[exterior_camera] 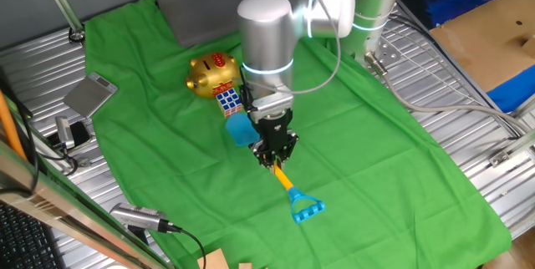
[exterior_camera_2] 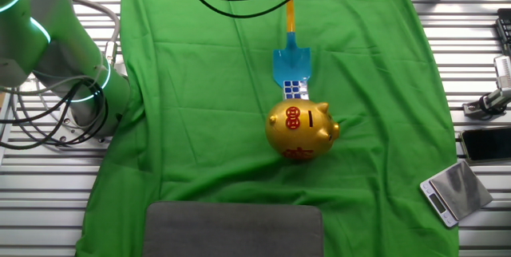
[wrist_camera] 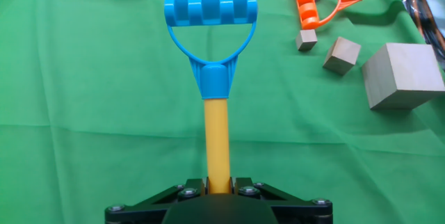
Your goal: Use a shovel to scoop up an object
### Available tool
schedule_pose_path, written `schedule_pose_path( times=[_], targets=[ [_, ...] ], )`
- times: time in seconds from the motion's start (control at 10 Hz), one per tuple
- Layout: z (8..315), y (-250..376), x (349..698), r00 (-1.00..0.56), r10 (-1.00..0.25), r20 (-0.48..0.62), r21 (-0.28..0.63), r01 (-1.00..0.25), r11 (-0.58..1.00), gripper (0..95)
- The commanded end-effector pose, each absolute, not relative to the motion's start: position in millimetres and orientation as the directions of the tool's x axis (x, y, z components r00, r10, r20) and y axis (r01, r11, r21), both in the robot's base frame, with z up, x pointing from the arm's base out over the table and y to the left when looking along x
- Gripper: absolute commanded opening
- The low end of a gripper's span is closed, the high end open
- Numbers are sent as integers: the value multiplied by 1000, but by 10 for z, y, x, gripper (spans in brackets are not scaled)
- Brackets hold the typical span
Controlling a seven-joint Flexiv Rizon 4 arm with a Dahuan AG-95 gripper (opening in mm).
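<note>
- The black 2-finger tool [exterior_camera: 274, 154] is clamped on the yellow shaft of the plastic toy shovel [exterior_camera: 264, 156], near mid-worktop.
- The shovel's long axis runs from its blue D-shaped end through the tool to the light blue blade, straight toward the small multicoloured cube [exterior_camera_2: 295, 88].
- The cube sits at the blade tip, touching the round gold piggy bank [exterior_camera_2: 301, 130] behind it.
- A cup is visible beside the green cloth.

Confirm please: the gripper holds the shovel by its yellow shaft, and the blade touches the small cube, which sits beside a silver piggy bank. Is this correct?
Only the colour is wrong: the piggy bank is gold, as the other fixed view shows. The gripper does hold the shovel by its yellow shaft, blade against the cube.
</note>
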State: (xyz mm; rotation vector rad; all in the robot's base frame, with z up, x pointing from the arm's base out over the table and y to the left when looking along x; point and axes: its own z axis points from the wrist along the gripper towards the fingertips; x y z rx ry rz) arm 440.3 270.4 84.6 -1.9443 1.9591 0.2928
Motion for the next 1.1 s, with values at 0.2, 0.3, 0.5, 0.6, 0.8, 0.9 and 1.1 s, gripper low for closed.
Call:
schedule_pose_path(
  times=[0.2,0.3,0.5,0.6,0.8,0.9,1.1],
  targets=[
    [897,2690,4388,12,-916,-401,-99,-995,31,0],
    [905,2681,4386,13,-914,-405,-100,-995,30,0],
    [919,2658,4379,15,-910,-415,-101,-994,30,0],
    [938,2619,4363,23,-907,-420,-106,-994,24,0],
    [963,2569,4340,32,-906,-422,-109,-994,16,0],
    [975,2542,4327,37,-907,-420,-111,-994,10,0],
    [979,2522,4319,42,-909,-414,-112,-994,5,0]
  ],
)
